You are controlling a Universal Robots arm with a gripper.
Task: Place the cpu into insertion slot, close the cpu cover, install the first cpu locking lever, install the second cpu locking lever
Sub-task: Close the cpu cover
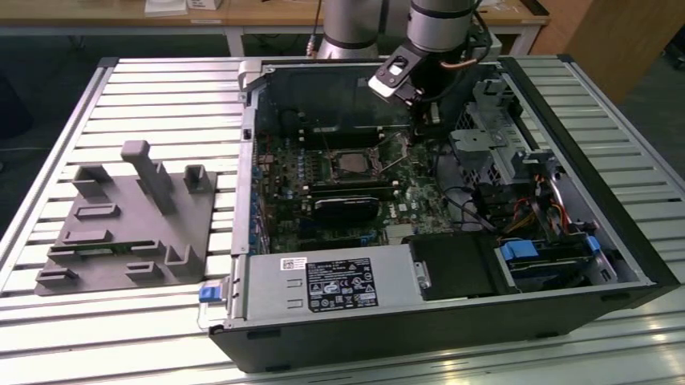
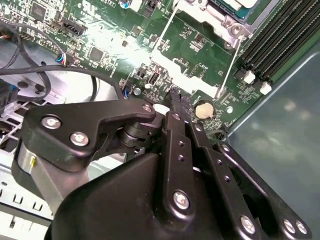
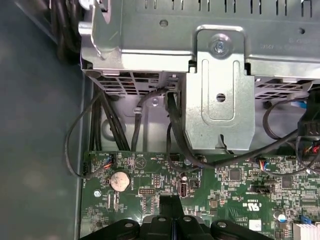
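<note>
The insertion slot (image 1: 348,164) is a square socket with a dark rim and lighter grey metal centre on the green board inside the open case. In the second wrist view a corner of the socket (image 2: 227,11) shows with a grey metal frame, the cpu cover (image 2: 200,17), lying flat around it. The cpu itself sits in the socket. Two thin wire locking levers (image 2: 227,67) (image 2: 164,29) run out from the socket over the board. My gripper (image 1: 419,127) hangs at the exterior view's right of the socket. Its black fingers (image 2: 175,117) meet at the tip, shut, just above the board (image 3: 172,207), holding nothing I can see.
A coin cell (image 3: 120,180) sits on the board close to the fingertips. A metal drive cage (image 3: 215,90) with black cables stands just beyond. Long black memory slots (image 2: 280,40) run beside the socket. A grey fixture block (image 1: 128,220) lies on the slatted table at the exterior view's left.
</note>
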